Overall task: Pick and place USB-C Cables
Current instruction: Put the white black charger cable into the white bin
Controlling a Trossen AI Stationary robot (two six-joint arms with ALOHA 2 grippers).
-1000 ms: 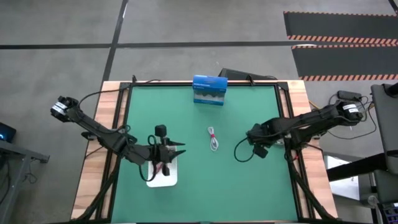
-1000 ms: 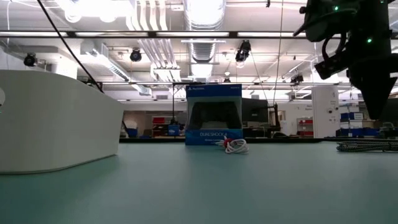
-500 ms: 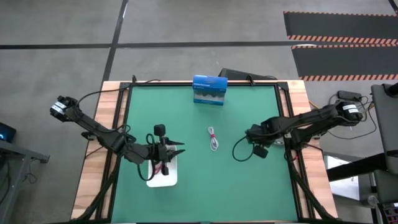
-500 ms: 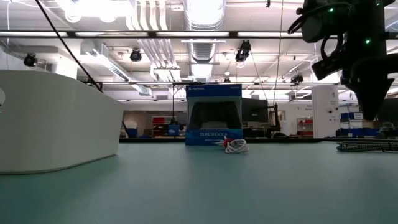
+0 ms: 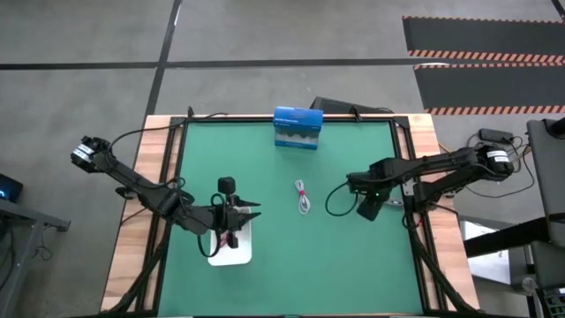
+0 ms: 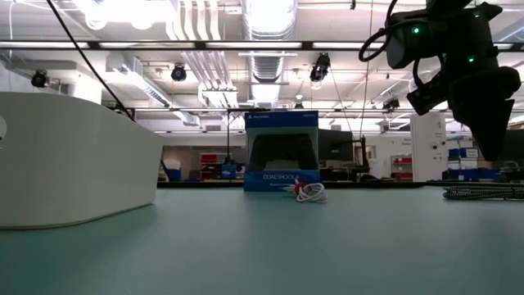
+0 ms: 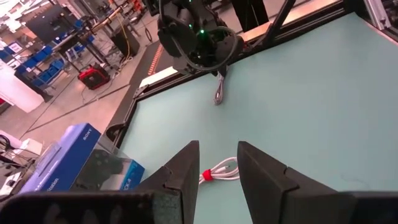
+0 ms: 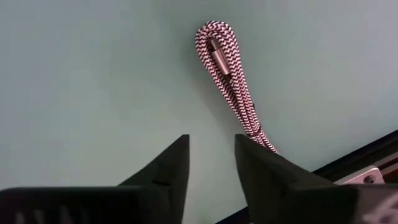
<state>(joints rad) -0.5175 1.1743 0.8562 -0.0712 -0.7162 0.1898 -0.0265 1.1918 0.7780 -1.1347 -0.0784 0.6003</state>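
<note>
Left tool (image 5: pixel 256 210) hangs over the small white rectangular tray (image 5: pixel 240 253) at the left-front of the green worktop (image 5: pixel 291 274); its two dark fingers (image 7: pixel 180 177) stand apart with nothing between them. A pink-red cable bundle (image 5: pixel 233 238) lies in the tray, under the tool and a little behind its fingertips. Near the worktop's middle lies the white coiled cable bundle with a red tie (image 5: pixel 303 197), well apart from both tools; in the left wrist view it (image 7: pixel 219 170) shows just beyond the gap in the left fingers. Behind it, at the far edge, stands the blue cardboard box (image 5: pixel 297 128). Right tool (image 5: pixel 351 185) sits right of centre, fingers (image 8: pixel 168 171) apart, gripping nothing. The black-and-white braided cable bundle (image 8: pixel 231 90) lies flat on the worktop ahead of the right fingertips, not touching them, near the worktop's dark edge rail (image 8: pixel 348 165). In the low view this braided bundle (image 6: pixel 483 192) rests at the far right, below the right arm.
</note>
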